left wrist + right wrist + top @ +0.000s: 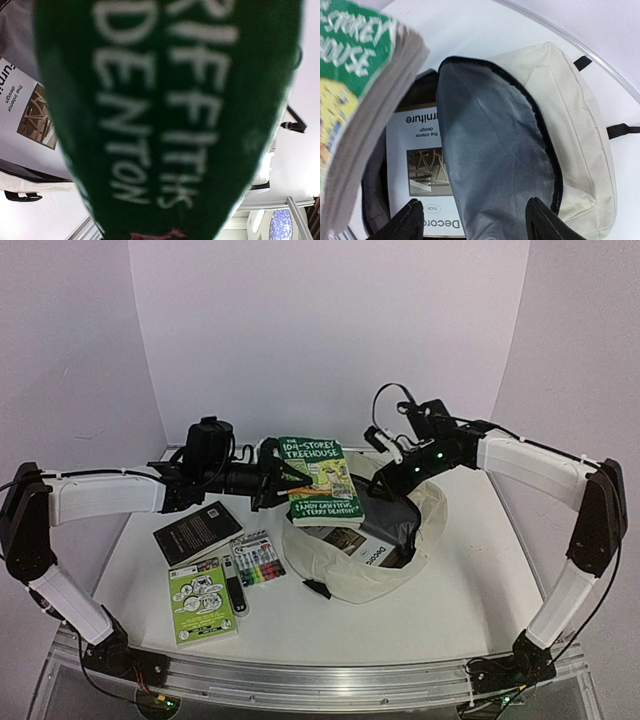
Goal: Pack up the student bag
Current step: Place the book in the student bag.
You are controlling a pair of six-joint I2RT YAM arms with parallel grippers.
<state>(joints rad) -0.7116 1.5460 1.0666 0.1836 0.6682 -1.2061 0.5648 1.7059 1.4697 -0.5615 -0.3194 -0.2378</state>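
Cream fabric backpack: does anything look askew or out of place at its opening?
Yes. On the cream fabric backpack, the dark grey lined flap sags across the mouth, partly covering the white magazine inside, while the green paperback book hangs tilted above.

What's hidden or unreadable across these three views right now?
- Left wrist: the green book fills the frame, blurred, hiding the left gripper.
- Right wrist: the magazine title is partly covered by the student bag lining.
- Top: the print on the marker pack is too small.
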